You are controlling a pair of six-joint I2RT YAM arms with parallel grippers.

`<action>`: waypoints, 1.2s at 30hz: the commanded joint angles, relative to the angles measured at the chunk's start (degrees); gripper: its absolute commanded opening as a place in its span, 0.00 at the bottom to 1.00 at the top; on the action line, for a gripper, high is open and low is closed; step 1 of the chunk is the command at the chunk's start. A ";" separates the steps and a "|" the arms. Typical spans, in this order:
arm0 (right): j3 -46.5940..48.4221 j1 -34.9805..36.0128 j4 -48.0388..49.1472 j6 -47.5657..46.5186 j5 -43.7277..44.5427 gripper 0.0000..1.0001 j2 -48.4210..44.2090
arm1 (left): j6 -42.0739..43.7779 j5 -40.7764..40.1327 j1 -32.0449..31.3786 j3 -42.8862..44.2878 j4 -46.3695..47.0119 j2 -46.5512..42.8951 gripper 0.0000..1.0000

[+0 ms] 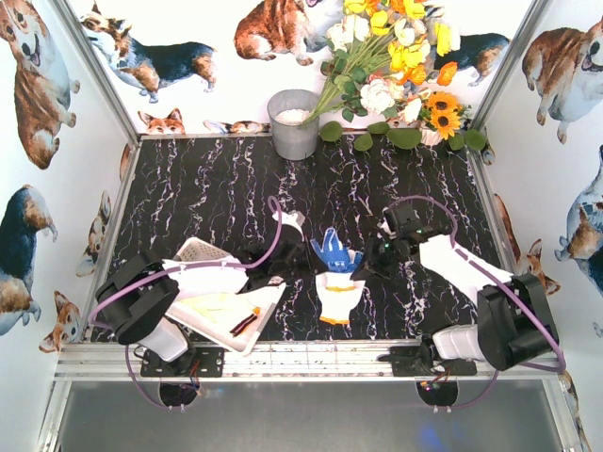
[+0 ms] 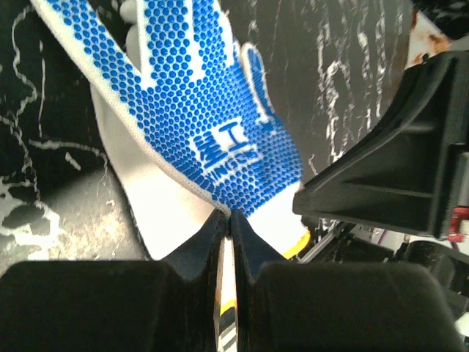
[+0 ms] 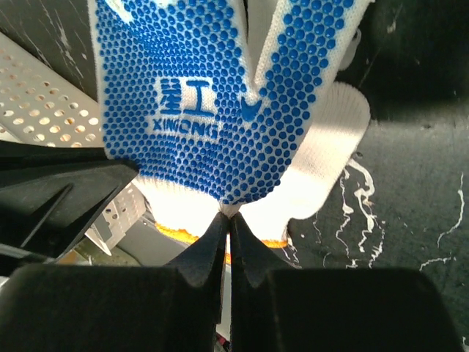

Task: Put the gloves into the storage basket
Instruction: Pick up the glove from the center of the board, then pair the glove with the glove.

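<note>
A blue-dotted glove [image 1: 336,251] is held up between both grippers over the middle of the table. My left gripper [image 1: 303,256] is shut on its left edge, and the pinch shows in the left wrist view [image 2: 229,215]. My right gripper [image 1: 366,266] is shut on its right edge, and the pinch shows in the right wrist view [image 3: 229,213]. A white glove with an orange cuff [image 1: 339,297] lies flat under it and also shows in the right wrist view [image 3: 322,154]. The white storage basket [image 1: 200,250] sits at the front left under my left arm, with pale gloves inside.
A grey metal bucket [image 1: 294,123] stands at the back centre, with a bunch of flowers [image 1: 396,66] to its right. Corgi-printed walls close in three sides. The basket's perforated wall [image 3: 44,110] is close to the left of the held glove.
</note>
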 commanded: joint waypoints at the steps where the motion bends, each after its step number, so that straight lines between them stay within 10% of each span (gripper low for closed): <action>1: -1.40 0.53 -1.60 -1.40 0.43 0.00 -2.54 | -1.61 -1.36 -1.67 -2.37 0.20 -0.42 0.00; 26: -8.11 4.40 2.05 1.45 1.02 0.00 -0.78 | -1.67 0.33 -4.22 -4.76 -0.41 1.33 0.05; 36: -7.65 4.50 -0.65 3.02 2.71 0.21 -8.18 | 0.33 -2.54 -4.32 -5.50 -5.22 -4.85 0.52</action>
